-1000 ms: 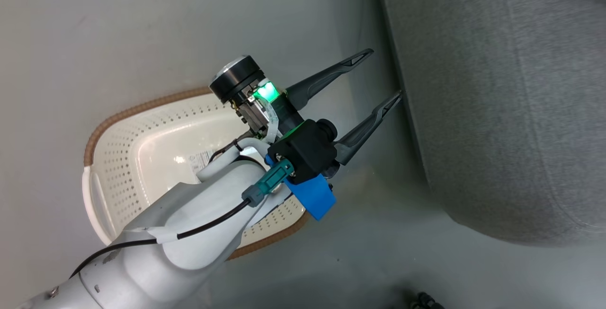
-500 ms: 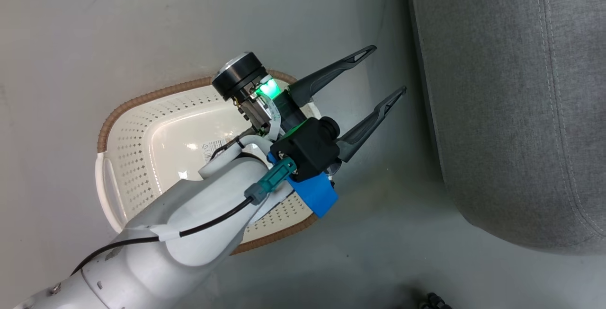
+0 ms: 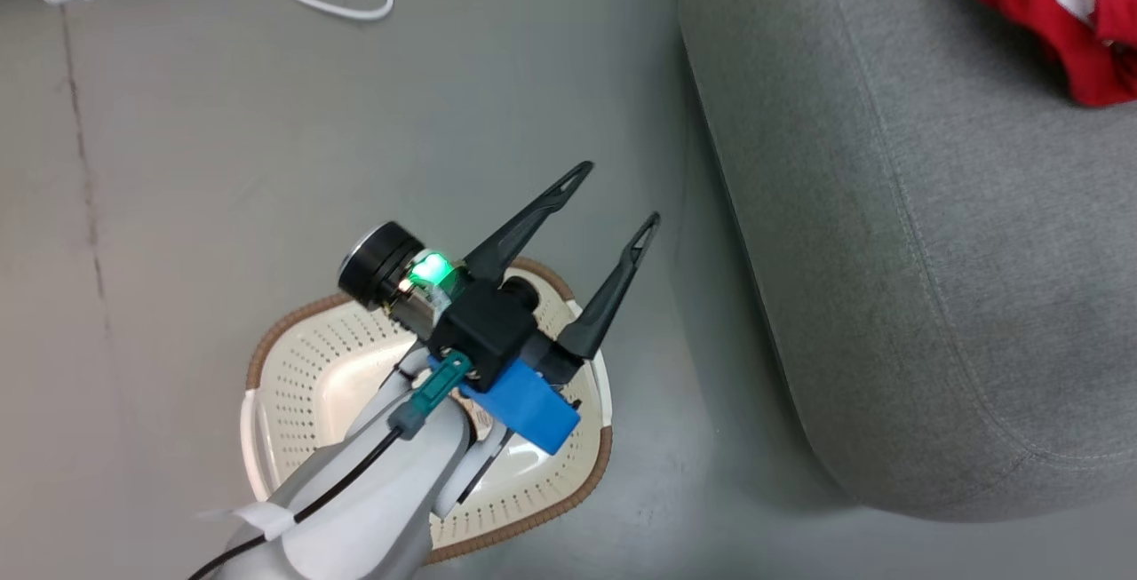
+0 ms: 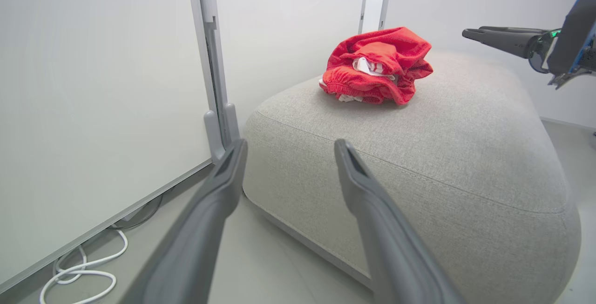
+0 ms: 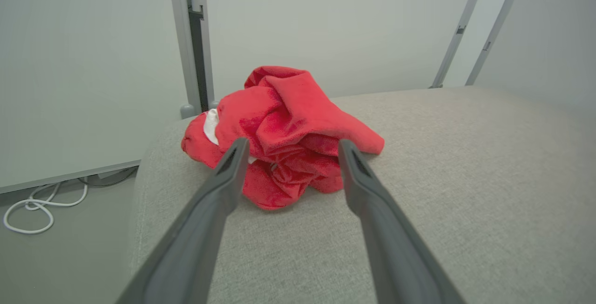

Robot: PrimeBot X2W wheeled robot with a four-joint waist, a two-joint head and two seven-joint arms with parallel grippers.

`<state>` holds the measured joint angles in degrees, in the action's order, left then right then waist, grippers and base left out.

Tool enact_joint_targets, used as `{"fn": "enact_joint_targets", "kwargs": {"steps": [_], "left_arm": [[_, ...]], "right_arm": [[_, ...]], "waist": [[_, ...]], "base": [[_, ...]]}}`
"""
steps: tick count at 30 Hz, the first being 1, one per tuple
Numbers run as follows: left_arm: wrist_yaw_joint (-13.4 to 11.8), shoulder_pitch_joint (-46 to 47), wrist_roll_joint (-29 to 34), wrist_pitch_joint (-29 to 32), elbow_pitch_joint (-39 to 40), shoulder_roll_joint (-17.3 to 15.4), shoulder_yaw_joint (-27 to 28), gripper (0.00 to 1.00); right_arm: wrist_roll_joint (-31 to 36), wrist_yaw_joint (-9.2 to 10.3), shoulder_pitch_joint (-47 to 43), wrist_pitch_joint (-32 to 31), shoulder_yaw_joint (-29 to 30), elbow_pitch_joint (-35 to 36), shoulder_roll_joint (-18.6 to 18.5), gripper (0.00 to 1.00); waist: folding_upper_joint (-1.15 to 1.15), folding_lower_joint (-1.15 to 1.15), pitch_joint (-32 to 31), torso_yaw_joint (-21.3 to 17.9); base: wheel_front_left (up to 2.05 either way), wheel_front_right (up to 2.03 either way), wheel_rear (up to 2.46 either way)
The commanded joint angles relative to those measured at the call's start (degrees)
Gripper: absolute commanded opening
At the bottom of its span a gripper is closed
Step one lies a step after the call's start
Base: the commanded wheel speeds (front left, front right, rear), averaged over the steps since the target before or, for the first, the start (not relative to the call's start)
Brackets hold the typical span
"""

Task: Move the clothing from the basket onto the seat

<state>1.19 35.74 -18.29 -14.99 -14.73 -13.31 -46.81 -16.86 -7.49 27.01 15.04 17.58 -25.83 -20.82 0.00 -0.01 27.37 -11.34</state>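
Both sets of jaws stand wide open and hold nothing. The left gripper (image 3: 617, 195) hangs above the basket (image 3: 258, 358). The right gripper (image 5: 293, 142) points at the clothing (image 5: 288, 118), which is heaped on the seat (image 5: 465, 178) near one end. The likely risk is a finger snagging loose fabric when pulled away, dragging the heap over the rounded edge onto the floor (image 3: 355, 162).
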Motion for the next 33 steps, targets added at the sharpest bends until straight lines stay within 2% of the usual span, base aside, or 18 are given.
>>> {"fn": "enact_joint_targets", "kwargs": {"steps": [1, 7, 13, 14, 23, 33], "left_arm": [[-0.6, -1.9, -0.4, -0.3, 0.4, -0.2, 1.3, 1.0], [-2.8, -10.3, -0.6, -0.3, 2.2, -0.5, 9.0, 1.0], [-4.0, -18.0, -0.1, -0.3, 3.2, -0.8, 17.2, 1.0], [-3.9, -20.5, 0.3, -0.3, 2.8, -1.1, 19.5, 1.0], [-3.3, -28.5, 1.5, -0.3, 2.2, -1.3, 29.3, 1.0], [-1.4, -35.2, 4.1, -0.3, 2.9, 0.9, 34.5, 1.0]], "right_arm": [[0.1, -0.01, -2.0, 0.2, -0.2, 1.6, 0.5, 1.0], [-0.5, -0.02, -9.3, 0.2, -3.1, 11.4, 2.3, 1.0], [0.9, -0.02, -14.1, 0.2, -7.5, 18.2, 5.6, 1.0], [1.4, -0.02, -15.7, 0.2, -9.0, 19.4, 7.0, 1.0], [2.9, -0.02, -21.5, 0.2, -12.8, 18.9, 11.5, 1.0], [4.7, -0.02, -29.9, 0.2, -14.0, 20.2, 14.1, 1.0]], "waist": [[0.0, 0.01, -6.5, 0.7], [0.0, 0.01, -14.0, 3.7], [0.0, 0.01, -20.2, 8.9], [0.0, 0.01, -22.3, 10.8], [0.0, 0.01, -28.0, 15.4], [0.0, 0.01, -30.6, 15.6]], "base": [[0.0, 0.0, 0.0], [0.0, 0.0, 0.0], [0.0, 0.0, 0.0], [0.0, 0.0, 0.0], [0.0, 0.0, 0.0], [0.0, 0.0, 0.0]]}}
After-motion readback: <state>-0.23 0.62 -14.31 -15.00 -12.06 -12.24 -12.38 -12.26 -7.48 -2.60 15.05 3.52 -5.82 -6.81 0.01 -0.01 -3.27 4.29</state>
